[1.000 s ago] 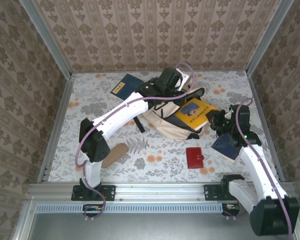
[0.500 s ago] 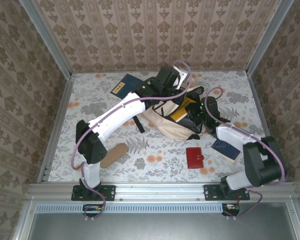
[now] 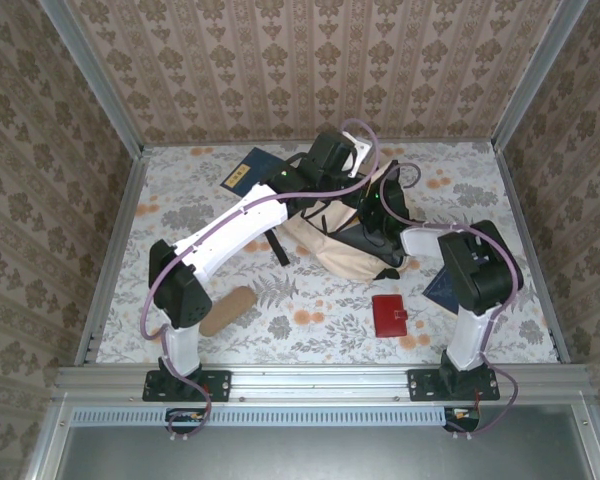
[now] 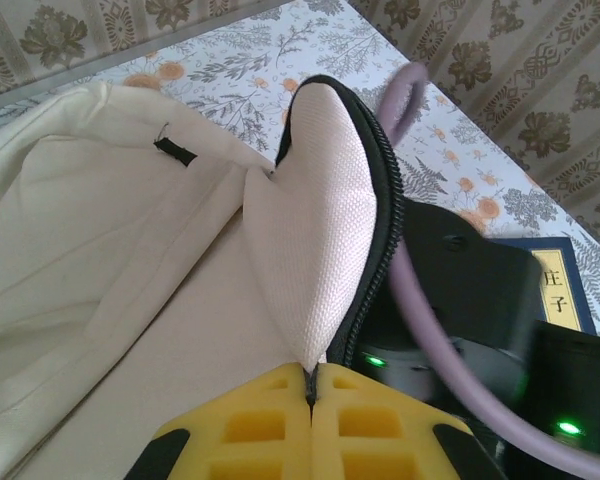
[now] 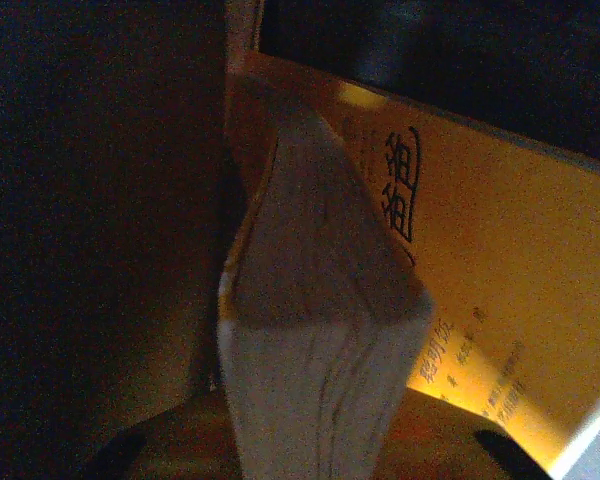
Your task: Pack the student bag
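Nearest the arm bases, a tan pouch [image 3: 230, 310] lies on the flowered table [image 3: 180, 215] at the left. A red wallet [image 3: 389, 316] lies right of centre, well apart from the pouch. Just past the wallet, a blue book [image 3: 440, 291] lies partly under the right arm's elbow.

The bag [image 3: 325, 245] lies in the middle of the table, cream with black straps, its open mouth turned to the far right. Both arms meet at that mouth.

The left gripper [image 4: 310, 405] is clamped on the bag's rim. Its yellow fingers [image 4: 255, 425] are pressed together, with the black zipper edge pinched between them. They hold a cream flap up, away from the rest of the fabric. The right arm's black wrist, with green lights lit, sits just beside that flap.

The right gripper [image 5: 315, 455] is down inside the bag, in the dark. A yellow book [image 5: 480, 270] stands on edge there — its page block runs between the two fingers. The light is too dim to tell whether the fingers press on it or stand off it.

Beyond the bag, at the far left, a second blue book [image 3: 248, 172] lies flat near the back wall — clear of both arms.
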Controlling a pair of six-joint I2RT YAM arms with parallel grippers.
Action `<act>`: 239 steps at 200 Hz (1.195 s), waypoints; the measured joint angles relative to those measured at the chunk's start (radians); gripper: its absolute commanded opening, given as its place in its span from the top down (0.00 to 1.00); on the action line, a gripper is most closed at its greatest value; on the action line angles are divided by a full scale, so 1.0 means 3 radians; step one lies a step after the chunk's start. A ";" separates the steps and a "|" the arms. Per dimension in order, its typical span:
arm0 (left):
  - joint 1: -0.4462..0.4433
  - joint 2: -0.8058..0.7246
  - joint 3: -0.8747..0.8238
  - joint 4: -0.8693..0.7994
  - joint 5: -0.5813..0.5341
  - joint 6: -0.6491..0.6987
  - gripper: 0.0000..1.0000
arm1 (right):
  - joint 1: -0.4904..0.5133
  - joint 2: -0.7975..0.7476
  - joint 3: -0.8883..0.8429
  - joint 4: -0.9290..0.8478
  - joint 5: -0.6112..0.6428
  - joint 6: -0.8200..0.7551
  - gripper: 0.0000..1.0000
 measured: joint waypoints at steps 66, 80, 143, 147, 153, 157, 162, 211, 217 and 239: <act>0.0196 -0.0090 -0.0136 0.0092 0.0170 -0.0198 1.00 | -0.0046 -0.0421 -0.0319 -0.0331 -0.0137 0.0084 0.26; 0.0242 -0.0102 -0.0172 0.0123 0.0196 -0.0230 1.00 | -0.0109 -0.0763 -0.0496 -0.0497 -0.0168 0.0086 0.25; 0.0376 -0.0118 -0.0322 0.0113 0.0287 -0.0389 0.32 | -0.0284 -0.2502 -0.0982 -0.1934 0.0013 -0.0198 0.14; 0.0395 -0.0126 -0.0348 0.0104 0.0284 -0.0408 0.28 | -0.0284 -0.2632 -0.0983 -0.2082 0.0069 -0.0252 0.13; 0.0435 -0.0139 -0.0390 0.0086 0.0281 -0.0454 0.26 | -0.0292 -0.2828 -0.0982 -0.2285 0.0160 -0.0300 0.12; 0.0464 -0.0148 -0.0416 0.0075 0.0278 -0.0460 0.25 | -0.0301 -0.2970 -0.0978 -0.2435 0.0228 -0.0338 0.12; 0.0505 -0.0159 -0.0450 0.0051 0.0268 -0.0502 0.24 | -0.0315 -0.3109 -0.0968 -0.2604 0.0299 -0.0387 0.12; 0.1219 -0.0134 -0.0729 -0.0092 0.0211 -0.0708 0.24 | -0.0365 -0.3716 -0.0638 -0.3635 0.0661 -0.0827 0.11; 0.1315 -0.0102 -0.0738 -0.0079 0.0202 -0.0729 0.25 | -0.0365 -0.3691 -0.0603 -0.3661 0.0659 -0.0877 0.11; 0.1656 0.0117 -0.0738 0.0017 0.0183 -0.0767 0.27 | -0.0364 -0.3513 -0.0515 -0.3681 0.0568 -0.1031 0.10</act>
